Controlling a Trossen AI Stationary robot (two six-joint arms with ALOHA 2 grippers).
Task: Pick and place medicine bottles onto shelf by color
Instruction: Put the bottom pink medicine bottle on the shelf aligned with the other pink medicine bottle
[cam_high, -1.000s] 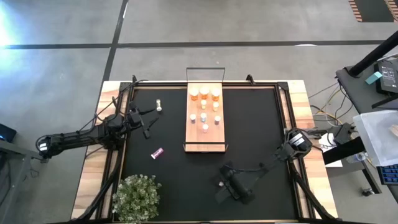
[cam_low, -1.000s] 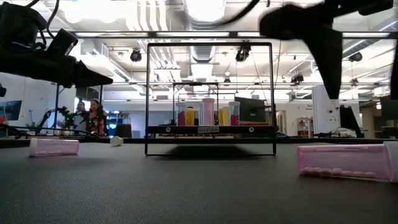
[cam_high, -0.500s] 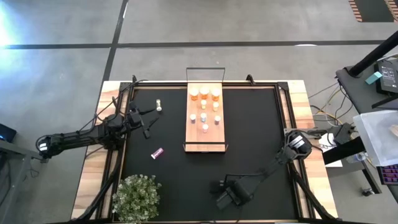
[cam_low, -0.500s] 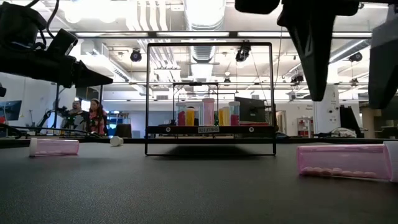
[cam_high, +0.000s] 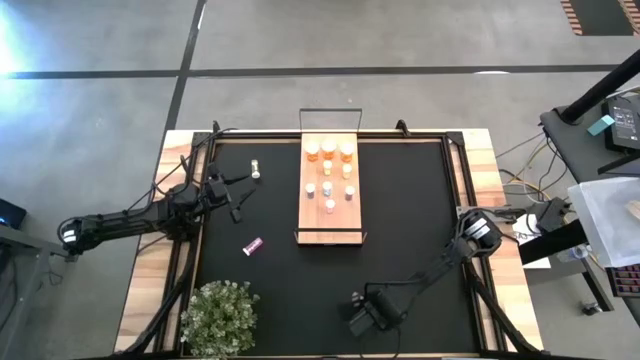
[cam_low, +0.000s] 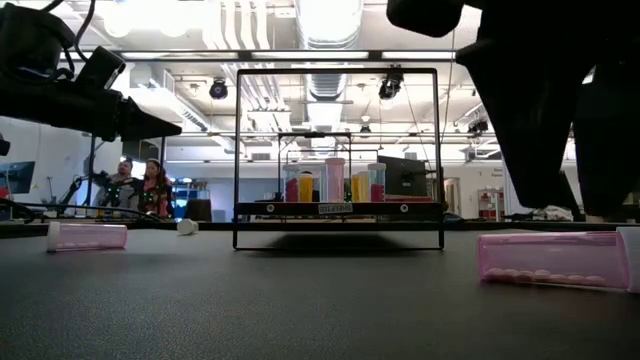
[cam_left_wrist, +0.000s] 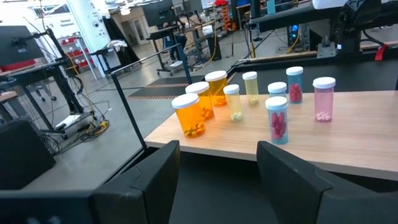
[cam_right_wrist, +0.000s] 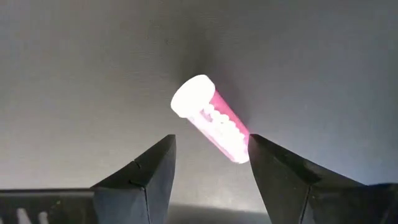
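- Since a second ago: right gripper (cam_high: 362, 318) has swung from mid-mat toward the near edge of the black mat (cam_high: 420, 200) and dropped lower; it now fills the upper right of the low view. Left arm, shelf and loose bottles unchanged.
- Right gripper: fingers part-open, nothing held, hanging straight over a fallen pink bottle (cam_right_wrist: 212, 126) near the mat's near edge.
- Key relation: the bottle lies on its side just ahead of the fingertips, one end between the two tips, white cap pointing away. Its long axis runs diagonal to the finger gap, neither square across nor in line, so the wrist probably needs a twist before closing.
- Hedge: the gripper covers the bottle in the high view, so how far above it the fingers stand is hard to judge.
- Right arm is plainly the nearer one for this bottle.
- Left gripper (cam_left_wrist: 217, 168): fingers apart, empty, parked at the mat's left side, aimed at the shelf (cam_high: 310, 225).
- Shelf contents: nine bottles upright, on the far half and around the middle. Three amber bottles (cam_high: 328, 151) in the far row, then pale yellow ones (cam_left_wrist: 236, 102), then three blue ones and a pink one nearest the middle. Nearest part bare.
- Still loose on the mat: a second pink bottle (cam_high: 252, 244) on its side, left of the shelf and nearer the left arm, and a small pale bottle (cam_high: 256, 169) by the far-left corner.
- Potted plant (cam_high: 218, 318) sits at the near-left corner, clear of both arms.
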